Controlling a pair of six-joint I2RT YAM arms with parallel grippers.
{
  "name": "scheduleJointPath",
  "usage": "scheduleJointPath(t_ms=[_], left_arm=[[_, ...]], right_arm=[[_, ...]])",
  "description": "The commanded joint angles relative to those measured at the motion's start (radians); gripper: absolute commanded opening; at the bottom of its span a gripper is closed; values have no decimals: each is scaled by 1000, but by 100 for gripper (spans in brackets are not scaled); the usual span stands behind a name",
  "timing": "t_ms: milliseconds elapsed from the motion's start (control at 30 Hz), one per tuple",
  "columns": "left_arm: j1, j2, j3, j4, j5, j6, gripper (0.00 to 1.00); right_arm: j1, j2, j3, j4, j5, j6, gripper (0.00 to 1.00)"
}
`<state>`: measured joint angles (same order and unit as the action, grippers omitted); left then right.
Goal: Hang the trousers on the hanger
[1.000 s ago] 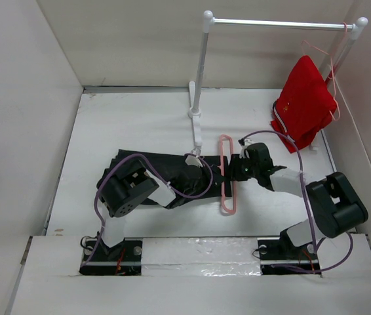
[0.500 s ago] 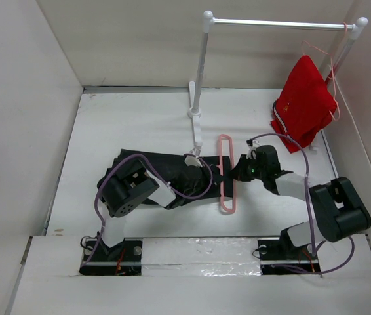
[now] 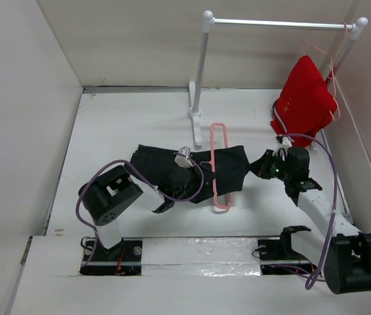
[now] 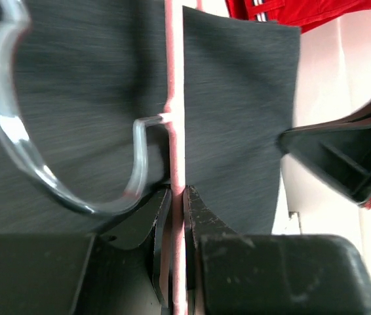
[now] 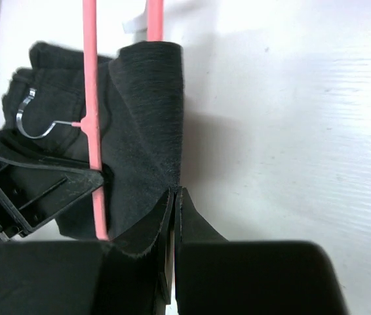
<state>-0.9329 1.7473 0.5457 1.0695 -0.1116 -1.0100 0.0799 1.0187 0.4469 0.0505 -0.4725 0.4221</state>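
Rightward is where most has changed: the long black fabric trousers (image 3: 234, 170), which a second ago ended near the right side of the hanger, now reach through it and well past it to the right. They lie across the middle of the white table (image 3: 139, 125), their right end held up off it. The right arm has swung out toward the table's right edge, and the left arm has dropped back and to the left. The thin pale-pink wire hanger (image 3: 212, 164) has shifted slightly up and left. It is held a little off the table with the cloth passing through its outline and its clear hook pointing left over the cloth.

The step in hand looks like drawing a trouser leg through the hanger. The left gripper (image 4: 177, 191) is clenched on the pink bar just below the base of the hook, pinning the hanger in place. The right gripper (image 5: 174, 191), part open a second ago, is now pinched tight on the folded right edge of the trousers.

The next move probably calls for more pulling to the right while the left keeps the bar steady. Once the cloth lies about evenly on both sides, the hanger can be lifted
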Motion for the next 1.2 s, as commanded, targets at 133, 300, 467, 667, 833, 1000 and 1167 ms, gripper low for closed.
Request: scheduleJointPath(t_ms=[133,300,467,667,833,1000,1167], left_arm=[[51,-65,-96,-146,-114,88,0],[72,-60,-102,-184,-122,108,0],[105,-141,-159,-213,-158,108,0],[114,-284,-199,-331,-218,120,0],[114,-315,-211,-353,-217,119,0],[114,-324,-194,-370,-212,114,0],[65,-385,-164,-426,-279,120,0]], right_arm=[[-167,-81,82,-35,14,-26,0],[-189,-62,124,-47,-25,-40,0],[-255,-78,98,-35,-34,-20,0],[-345,-62,88,0,-104,20,0],[-356,-39,107,9,-135,26,0],[-345,0,46,55,-110,18,0],[-336,31,24,69,-78,3,0]])
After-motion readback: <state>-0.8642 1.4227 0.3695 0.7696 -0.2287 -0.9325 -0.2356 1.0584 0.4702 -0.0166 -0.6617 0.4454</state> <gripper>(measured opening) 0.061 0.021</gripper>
